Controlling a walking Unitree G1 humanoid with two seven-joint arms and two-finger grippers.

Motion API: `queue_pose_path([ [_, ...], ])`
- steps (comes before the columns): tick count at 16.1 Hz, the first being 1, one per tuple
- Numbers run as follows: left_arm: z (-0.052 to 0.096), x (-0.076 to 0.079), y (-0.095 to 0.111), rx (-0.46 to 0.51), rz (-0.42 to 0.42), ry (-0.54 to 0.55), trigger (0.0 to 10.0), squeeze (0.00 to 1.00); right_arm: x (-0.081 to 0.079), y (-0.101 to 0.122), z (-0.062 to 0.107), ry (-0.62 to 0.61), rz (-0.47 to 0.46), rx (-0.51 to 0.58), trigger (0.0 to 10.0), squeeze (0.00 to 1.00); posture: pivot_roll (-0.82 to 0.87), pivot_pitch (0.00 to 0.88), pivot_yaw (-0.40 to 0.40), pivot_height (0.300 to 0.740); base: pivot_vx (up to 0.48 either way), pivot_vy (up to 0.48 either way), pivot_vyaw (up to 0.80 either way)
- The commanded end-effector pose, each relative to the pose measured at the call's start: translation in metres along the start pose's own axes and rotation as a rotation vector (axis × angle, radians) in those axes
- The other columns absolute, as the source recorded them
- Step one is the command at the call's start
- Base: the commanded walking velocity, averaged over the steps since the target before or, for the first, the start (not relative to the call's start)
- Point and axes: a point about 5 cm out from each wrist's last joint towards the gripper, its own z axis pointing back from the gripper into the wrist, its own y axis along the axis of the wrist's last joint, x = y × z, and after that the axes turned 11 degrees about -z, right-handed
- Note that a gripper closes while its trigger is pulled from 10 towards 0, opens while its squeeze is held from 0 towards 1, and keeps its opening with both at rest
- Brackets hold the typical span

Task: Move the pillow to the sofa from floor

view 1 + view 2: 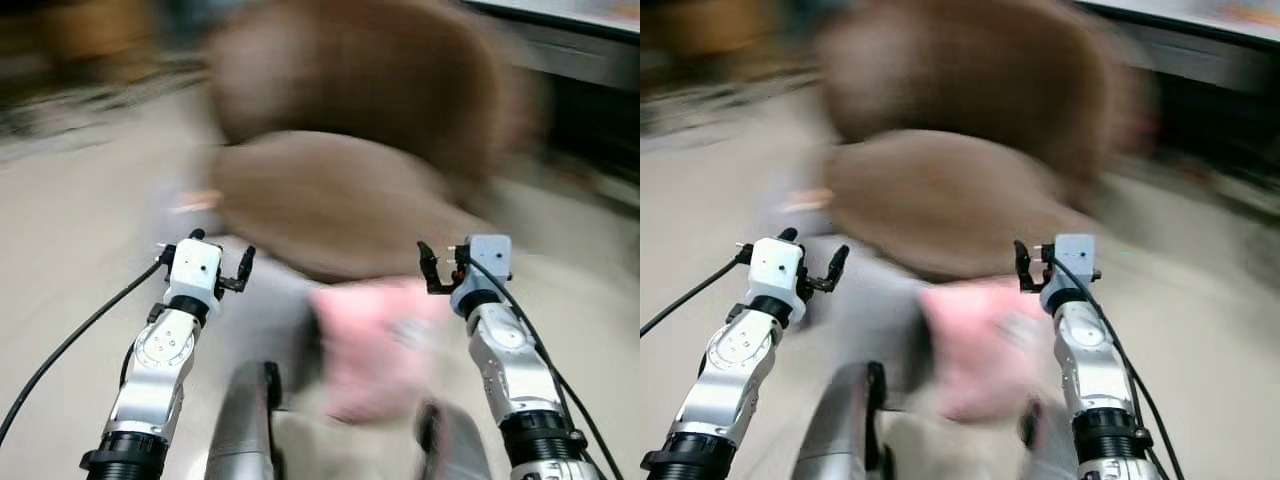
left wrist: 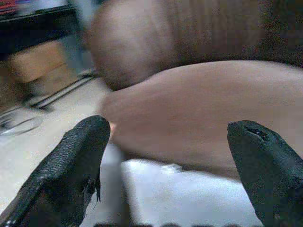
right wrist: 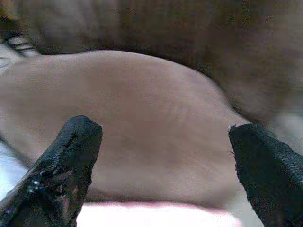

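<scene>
A pink pillow is lying on the pale floor, low in the head views between the two arms and just in front of a brown sofa, whose rounded seat is bulging above it. All of this is blurring heavily. The left gripper is hovering to the pillow's left and the right gripper to its right, both raised and pointing toward the sofa. Each wrist view is showing black fingers spread wide, so both jaws are standing released, gripping nothing.
</scene>
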Motion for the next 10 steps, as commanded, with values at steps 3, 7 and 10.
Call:
queue_pose_path([
  [3,-0.001,-0.005,0.002,0.0,-0.02,0.012,10.0,0.0,-0.002,0.003,-0.003,-0.01,-0.054,0.013,10.0,0.0,0.0,0.0,-0.01,0.526,0.206,0.0,0.0],
  [7,0.001,-0.005,0.0,0.001,-0.011,-0.023,0.0,0.0,0.004,-0.003,-0.001,-0.045,-0.051,-0.007,0.0,0.0,0.01,0.0,-0.012,0.526,0.0,0.0,0.0],
  [10,0.003,-0.006,0.001,0.015,-0.041,-0.059,1.8,0.0,0.008,-0.011,-0.002,-0.075,-0.026,-0.061,0.0,0.0,0.02,0.0,-0.023,0.526,0.0,0.0,0.0],
])
